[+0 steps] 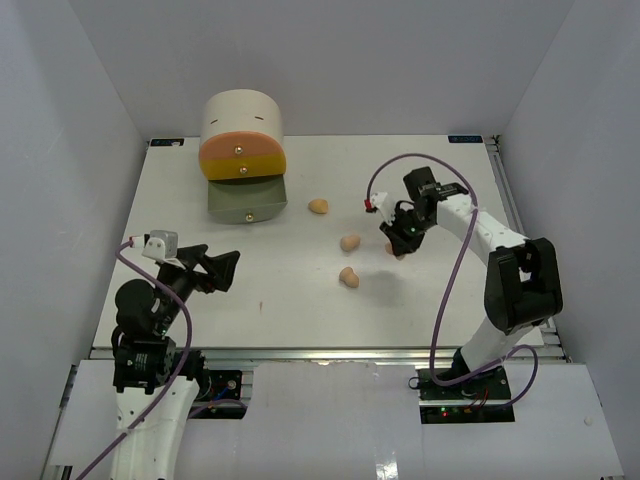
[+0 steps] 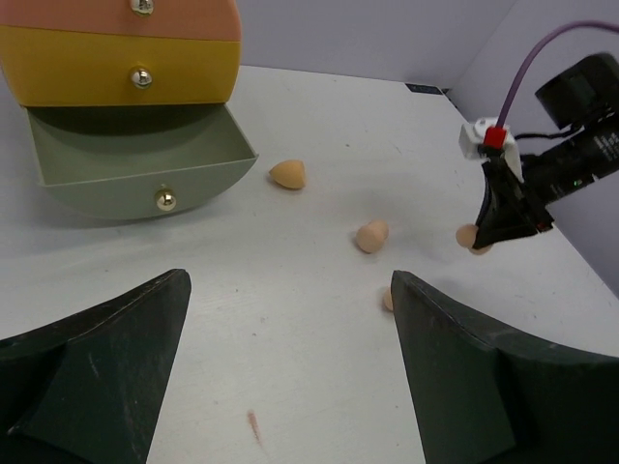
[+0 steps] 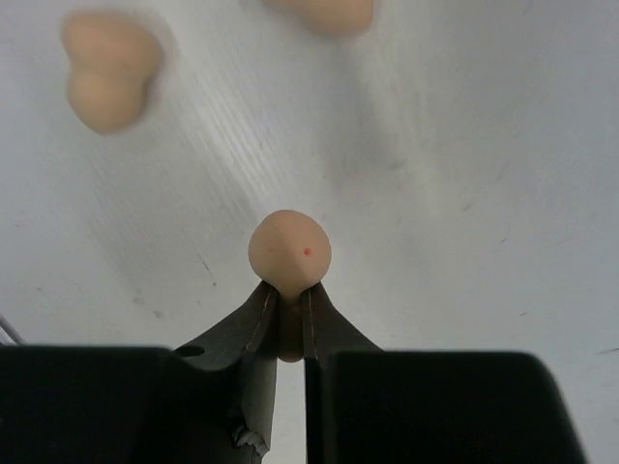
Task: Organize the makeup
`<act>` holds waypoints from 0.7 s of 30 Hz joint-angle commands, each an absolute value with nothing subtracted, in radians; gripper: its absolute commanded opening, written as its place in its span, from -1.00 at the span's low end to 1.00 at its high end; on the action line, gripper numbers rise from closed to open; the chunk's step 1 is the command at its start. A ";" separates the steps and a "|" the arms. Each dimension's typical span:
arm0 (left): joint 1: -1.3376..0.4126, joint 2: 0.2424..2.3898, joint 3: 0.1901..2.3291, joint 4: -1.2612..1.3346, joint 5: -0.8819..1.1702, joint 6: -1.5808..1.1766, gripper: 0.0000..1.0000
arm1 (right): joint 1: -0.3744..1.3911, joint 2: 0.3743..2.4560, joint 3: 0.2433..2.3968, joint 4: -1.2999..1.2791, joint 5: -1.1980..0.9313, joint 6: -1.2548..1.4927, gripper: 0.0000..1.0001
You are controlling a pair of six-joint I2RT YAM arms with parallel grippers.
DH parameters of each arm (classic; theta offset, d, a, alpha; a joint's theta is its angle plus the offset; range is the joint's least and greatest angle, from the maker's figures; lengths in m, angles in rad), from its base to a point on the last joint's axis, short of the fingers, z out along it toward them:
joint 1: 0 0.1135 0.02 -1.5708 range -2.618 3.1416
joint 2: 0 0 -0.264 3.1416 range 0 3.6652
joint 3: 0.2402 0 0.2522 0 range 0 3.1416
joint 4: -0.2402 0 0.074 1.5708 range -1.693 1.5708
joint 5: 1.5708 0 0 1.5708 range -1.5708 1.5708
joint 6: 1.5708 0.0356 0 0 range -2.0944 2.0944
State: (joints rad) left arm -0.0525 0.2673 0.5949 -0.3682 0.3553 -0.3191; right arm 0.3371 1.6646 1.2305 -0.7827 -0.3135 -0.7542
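Several tan egg-shaped sponges are in view. Three lie on the white table: one (image 1: 318, 206) near the drawer unit, one (image 1: 350, 242) in the middle, one (image 1: 349, 277) nearer the front. My right gripper (image 1: 398, 247) is shut on another sponge (image 3: 289, 253), squeezed between its fingers, low over the table; it also shows in the left wrist view (image 2: 472, 238). My left gripper (image 1: 228, 268) is open and empty at the left front, its jaws wide apart in the left wrist view (image 2: 290, 329). No palettes or compact are in view.
A round cream drawer unit (image 1: 243, 150) with orange and yellow fronts stands at the back left, its green bottom drawer (image 1: 246, 200) pulled open and empty (image 2: 135, 159). White walls enclose the table (image 1: 450, 290) on three sides.
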 commanded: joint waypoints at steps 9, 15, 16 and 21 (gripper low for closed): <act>-0.054 0.152 0.580 -0.374 0.272 -0.332 0.96 | 0.652 2.080 2.155 -0.782 -0.392 -0.719 -0.85; -0.053 0.144 0.580 -0.375 0.251 -0.333 0.96 | 0.747 2.178 2.211 -0.433 -0.243 -0.670 -0.85; -0.052 0.143 0.581 -0.374 0.250 -0.333 0.96 | 0.754 2.183 2.199 -0.360 -0.232 -0.656 -0.85; -0.052 0.146 0.580 -0.376 0.249 -0.333 0.96 | 0.781 2.278 2.237 -0.244 -0.188 -0.574 -0.84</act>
